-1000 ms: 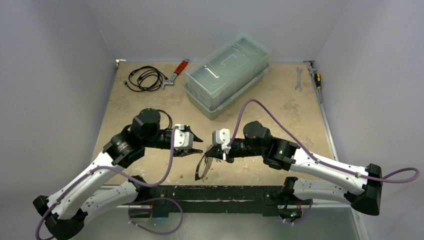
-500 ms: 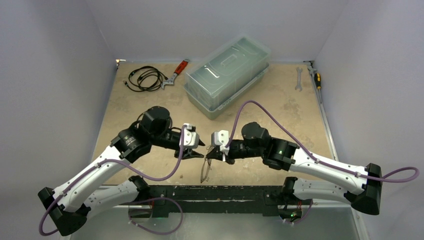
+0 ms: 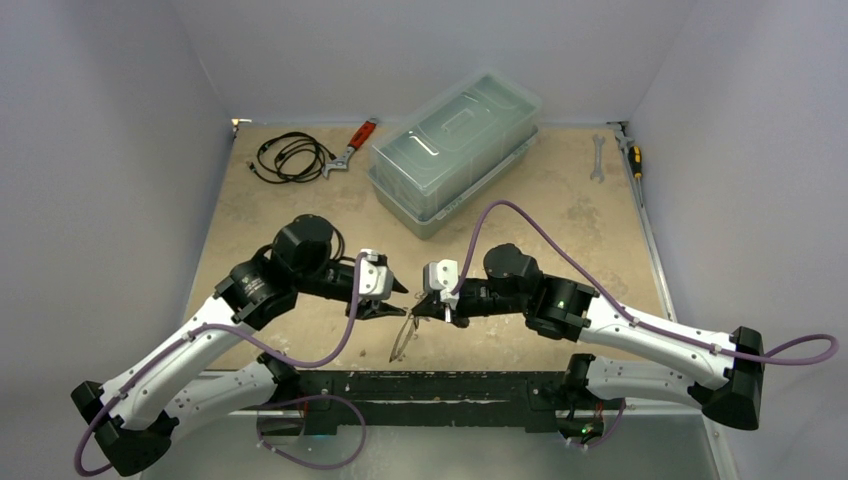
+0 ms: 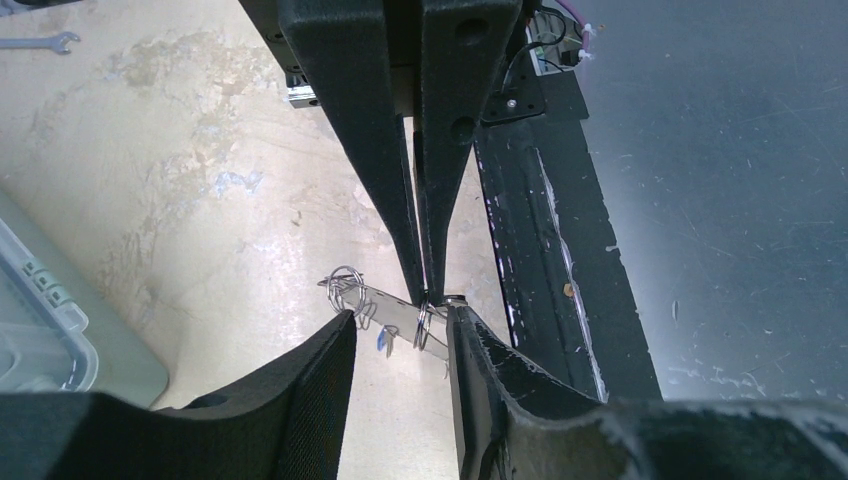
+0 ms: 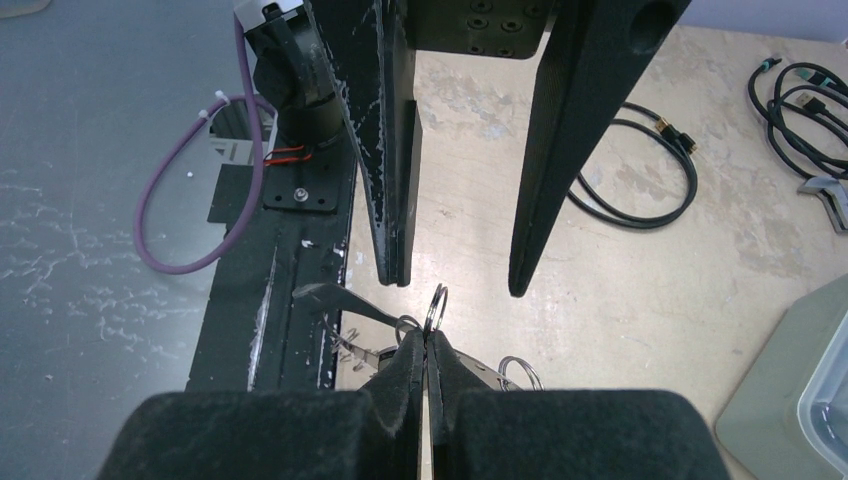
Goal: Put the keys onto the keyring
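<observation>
Left wrist view: the open left hand (image 4: 400,320) sits around the thin silver keyring hoop (image 4: 393,312). The closed right hand (image 4: 424,290) pinches its rim, which is probably light and slippery.

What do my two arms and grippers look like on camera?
The left arm and right arm have white links and black round joints, each trailing a purple cable. The right one shows a green light. Left gripper and right gripper: white bodies, black tapering fingers.

The keys (image 4: 383,343) are too small to make out beyond a blue speck by the keyring (image 4: 395,315), and the clear box (image 5: 795,385) is cut off at both wrist views' edges.
</observation>
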Motion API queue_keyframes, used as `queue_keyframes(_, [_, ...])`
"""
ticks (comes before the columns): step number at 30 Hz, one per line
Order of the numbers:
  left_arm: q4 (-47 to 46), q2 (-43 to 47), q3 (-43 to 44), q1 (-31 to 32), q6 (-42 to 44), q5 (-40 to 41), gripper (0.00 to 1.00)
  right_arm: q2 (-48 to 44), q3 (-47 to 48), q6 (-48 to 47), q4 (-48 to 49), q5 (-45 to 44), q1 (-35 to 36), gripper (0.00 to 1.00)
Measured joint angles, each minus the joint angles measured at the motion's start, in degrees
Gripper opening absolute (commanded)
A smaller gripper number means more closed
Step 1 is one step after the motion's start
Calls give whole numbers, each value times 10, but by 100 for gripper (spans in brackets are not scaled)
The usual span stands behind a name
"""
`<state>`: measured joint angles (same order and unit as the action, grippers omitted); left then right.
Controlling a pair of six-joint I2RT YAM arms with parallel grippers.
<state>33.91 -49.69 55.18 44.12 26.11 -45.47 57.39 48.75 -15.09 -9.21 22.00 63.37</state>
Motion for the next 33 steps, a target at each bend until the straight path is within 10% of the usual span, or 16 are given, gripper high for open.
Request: queue_keyframes(33, [-30,-23,-38,41,5,20,0,-9,0,-2,-15,1,-1,0])
